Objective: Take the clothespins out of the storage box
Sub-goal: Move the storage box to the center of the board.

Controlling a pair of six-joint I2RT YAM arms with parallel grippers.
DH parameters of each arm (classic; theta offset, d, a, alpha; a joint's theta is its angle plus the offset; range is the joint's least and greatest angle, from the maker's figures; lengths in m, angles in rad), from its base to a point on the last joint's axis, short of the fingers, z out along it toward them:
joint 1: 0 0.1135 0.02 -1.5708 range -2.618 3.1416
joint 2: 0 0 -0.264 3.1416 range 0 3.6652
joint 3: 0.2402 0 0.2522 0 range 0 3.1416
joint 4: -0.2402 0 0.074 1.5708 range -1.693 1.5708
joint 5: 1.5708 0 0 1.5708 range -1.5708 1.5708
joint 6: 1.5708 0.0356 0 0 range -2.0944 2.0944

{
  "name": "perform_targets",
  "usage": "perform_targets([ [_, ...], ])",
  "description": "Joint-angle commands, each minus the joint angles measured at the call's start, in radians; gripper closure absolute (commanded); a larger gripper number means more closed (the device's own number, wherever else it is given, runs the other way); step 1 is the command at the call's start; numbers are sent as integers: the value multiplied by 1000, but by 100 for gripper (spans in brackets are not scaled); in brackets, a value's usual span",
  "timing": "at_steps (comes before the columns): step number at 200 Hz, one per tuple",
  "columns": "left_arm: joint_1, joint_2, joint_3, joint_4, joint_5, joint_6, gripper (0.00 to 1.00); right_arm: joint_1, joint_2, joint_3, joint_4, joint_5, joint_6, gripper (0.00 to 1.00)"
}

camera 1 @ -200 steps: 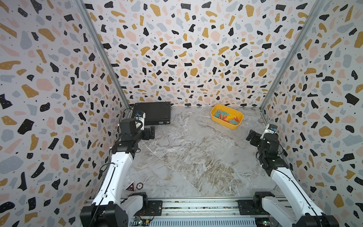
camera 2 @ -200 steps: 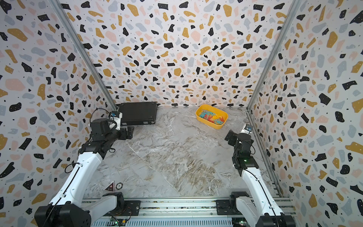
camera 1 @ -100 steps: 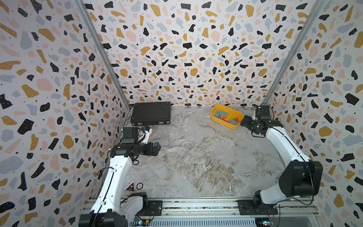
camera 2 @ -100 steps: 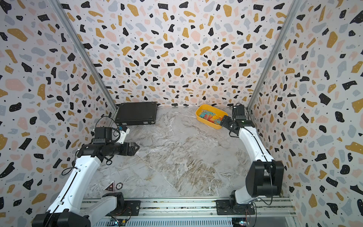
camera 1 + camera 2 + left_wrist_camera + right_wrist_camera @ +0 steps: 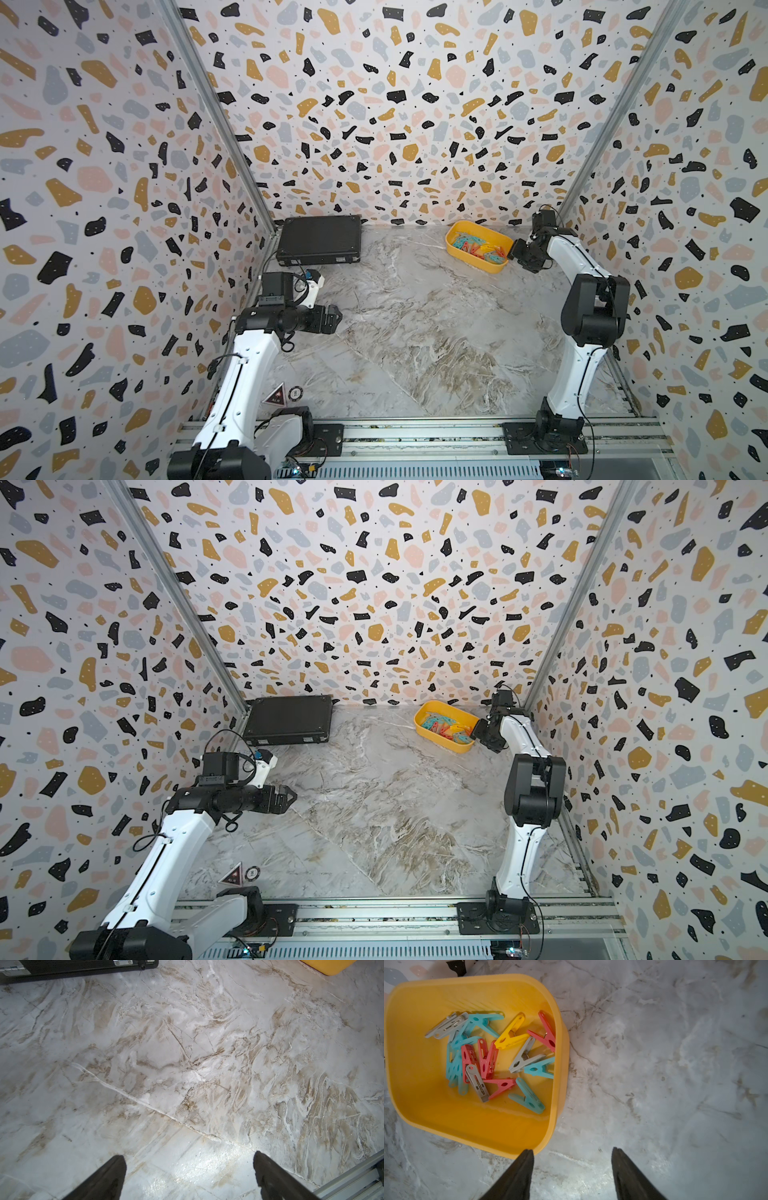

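One box (image 5: 421,1064) sits far right on the table (image 5: 415,332), holding every pin (image 5: 510,1032) we see: one yellow, four red, at least three grey, and teal ones too overlapped to count. Our left gripper (image 5: 188,1159) and right gripper (image 5: 572,1153) both stand with jaws apart and empty, the right just beside the box.

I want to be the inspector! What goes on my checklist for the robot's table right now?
Surface: marble-look table, no spills seen.
Job's things: clothespins all lying in the yellow storage box, far right by the back wall; none out yet.
Clutter: closed black case at the far left; two stickers near the front edge.
Tools: left tool open, empty, over bare table; right tool open, empty, beside the box's corner.
Cables: black cable looping by the left wrist.
Surroundings: speckled walls on three sides; metal rail in front.
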Motion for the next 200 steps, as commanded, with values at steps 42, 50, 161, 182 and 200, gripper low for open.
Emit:
perform_targets([
  [42, -3, -4, -9, 4, 26, 26, 0, 4, 123, 193, -83, -31, -21, 41],
  [50, -4, -6, -8, 7, 26, 26, 0, 4, 142, 214, -86, -31, -21, 44],
  [161, -4, 1, -8, 9, 14, 25, 0, 4, 195, 277, -115, -42, -27, 89],
  [182, -4, -1, -9, 9, 13, 25, 0, 7, 158, 251, -114, -55, -31, 96],
  [200, -4, -5, -10, 10, 10, 26, 0, 14, 114, 215, -118, -64, -46, 100],
])
